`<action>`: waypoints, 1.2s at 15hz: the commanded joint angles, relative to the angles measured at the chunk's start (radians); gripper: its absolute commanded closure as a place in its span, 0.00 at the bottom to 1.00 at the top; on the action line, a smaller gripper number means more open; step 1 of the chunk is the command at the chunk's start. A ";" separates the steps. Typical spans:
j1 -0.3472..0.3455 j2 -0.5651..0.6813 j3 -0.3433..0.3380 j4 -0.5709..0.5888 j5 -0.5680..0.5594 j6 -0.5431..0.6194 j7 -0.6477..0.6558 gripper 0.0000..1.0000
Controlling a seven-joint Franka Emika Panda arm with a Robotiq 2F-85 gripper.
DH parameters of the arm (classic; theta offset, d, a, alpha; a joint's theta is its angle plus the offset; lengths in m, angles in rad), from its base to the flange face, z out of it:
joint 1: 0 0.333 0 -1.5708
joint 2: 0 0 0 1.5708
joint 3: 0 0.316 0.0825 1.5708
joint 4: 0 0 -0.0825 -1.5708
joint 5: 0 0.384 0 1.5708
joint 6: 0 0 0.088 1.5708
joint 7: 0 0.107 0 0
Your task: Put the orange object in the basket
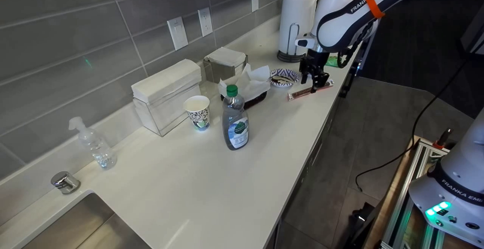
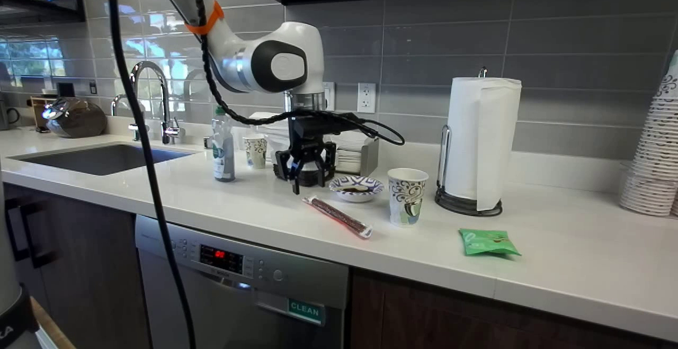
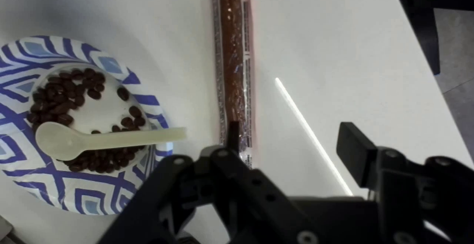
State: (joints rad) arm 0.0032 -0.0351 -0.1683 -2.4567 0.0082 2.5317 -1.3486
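While the gripper [image 3: 292,140] hangs low over the smooth white counter [image 3: 333,70], its jaws stand well spread, with counter showing between the tips. Orange-red stick [image 3: 231,51]: straight, slim, mottled rod in glossy clear film with printed margins; lies flat on the counter, one end crossed by a fingertip [image 3: 232,136] in the wrist view. Contact there is hard to judge. Near that jaw, on its outer side: shallow paper bowl [image 3: 92,196], blue-and-white geometric print, holding dark beans [image 3: 59,97] and a pale spoon [image 3: 107,141]. Past the bowl from the jaws, in an exterior view: dark, low basket [image 1: 258,100] lined with creased white paper [image 1: 251,83]. Arm [image 2: 286,68] reaches over the counter, wrist vertical, gripper pointing down.
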 commanded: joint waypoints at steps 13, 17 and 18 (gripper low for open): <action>-0.063 0.231 0.101 0.143 -0.074 0.086 0.028 0.50; -0.066 0.246 0.102 0.144 -0.120 0.094 0.048 0.67; -0.066 0.243 0.103 0.142 -0.127 0.092 0.050 0.82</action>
State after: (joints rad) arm -0.0465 0.1808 -0.0776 -2.3257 -0.0648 2.6063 -1.3334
